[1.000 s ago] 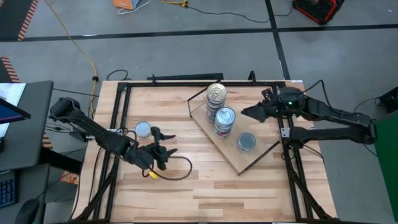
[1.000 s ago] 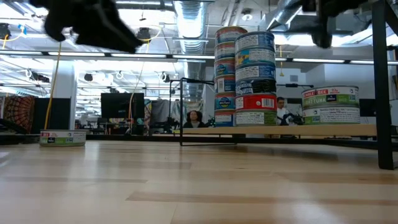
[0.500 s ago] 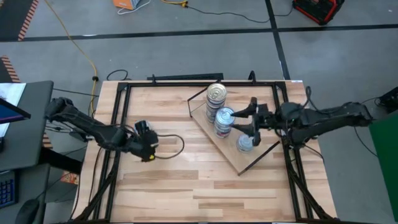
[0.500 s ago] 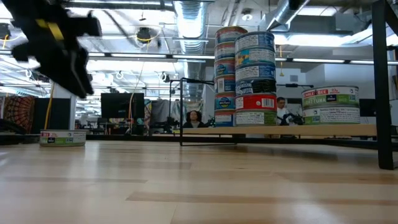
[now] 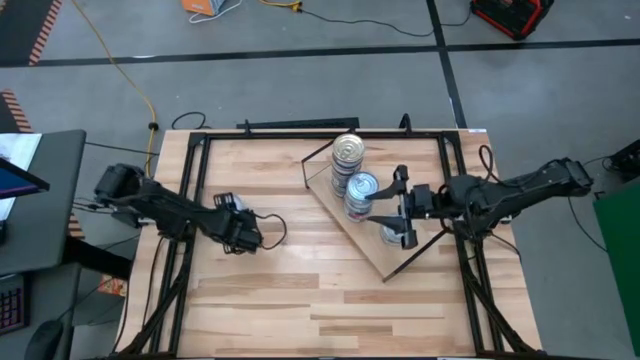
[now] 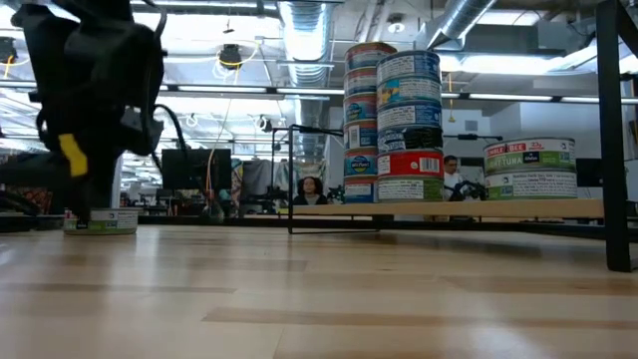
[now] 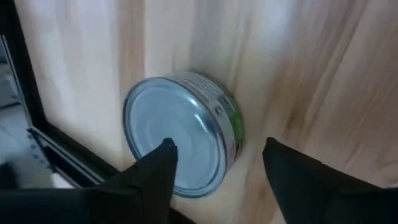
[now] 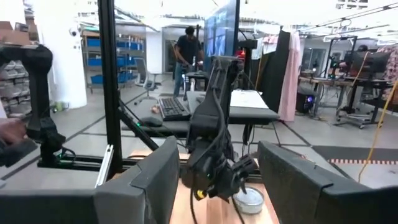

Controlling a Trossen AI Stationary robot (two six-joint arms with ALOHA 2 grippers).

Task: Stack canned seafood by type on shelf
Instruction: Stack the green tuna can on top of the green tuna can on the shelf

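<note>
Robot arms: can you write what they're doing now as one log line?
left end effector: open, at lone tin on table | right end effector: open, over shelf | tin stacks: on shelf

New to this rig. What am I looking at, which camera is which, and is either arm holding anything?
It is a two-arm robot at a wooden table, each arm ending in a two-finger gripper. One picture looks straight down, one sits at tabletop height, and one camera rides on each wrist.

From above: the shelf, a small wood board with a dark frame, carries two tall stacks of tins and a short stack, partly hidden by the right arm. One loose tin lies on the table near its left edge.

The left gripper is open, one finger over that tin and the other over bare table beside it, not clamped. The right gripper is open above the shelf and holds nothing; its wrist camera looks across at the left arm.
</note>
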